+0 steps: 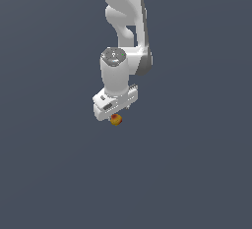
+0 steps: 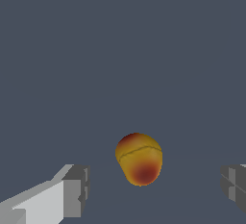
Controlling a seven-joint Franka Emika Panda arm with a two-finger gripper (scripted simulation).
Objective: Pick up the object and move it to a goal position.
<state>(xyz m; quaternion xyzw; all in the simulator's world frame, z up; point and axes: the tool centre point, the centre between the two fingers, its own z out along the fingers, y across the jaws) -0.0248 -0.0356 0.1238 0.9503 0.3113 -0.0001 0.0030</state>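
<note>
The white arm (image 1: 125,31) comes down from the top of the exterior view and ends in the claw (image 1: 116,116), which points straight down at the flat, dark blue-grey counter (image 1: 197,174). The object (image 1: 116,120), a small rounded fruit-like ball in yellow-orange with a dark red patch, sits just under the claw's white body, at about 6 o'clock from the wrist, and is far smaller than the hand above it. From this side the fingers are mostly hidden behind the claw's body, so whether they touch the ball cannot be told here.

The wrist view settles more. The claw (image 2: 156,192) is spread wide: one grey fingertip (image 2: 77,189) on its white finger stands well off to one side of the object (image 2: 139,159), and the other fingertip (image 2: 234,184) stands well off to the other side (only its edge is in the picture). The ball lies between them, nearer the first fingertip, with open counter (image 2: 120,50) showing on both sides of it, so the claw has hold of nothing. Its red patch faces the camera low on its skin, and a thin dark line crosses the orange upper part.
</note>
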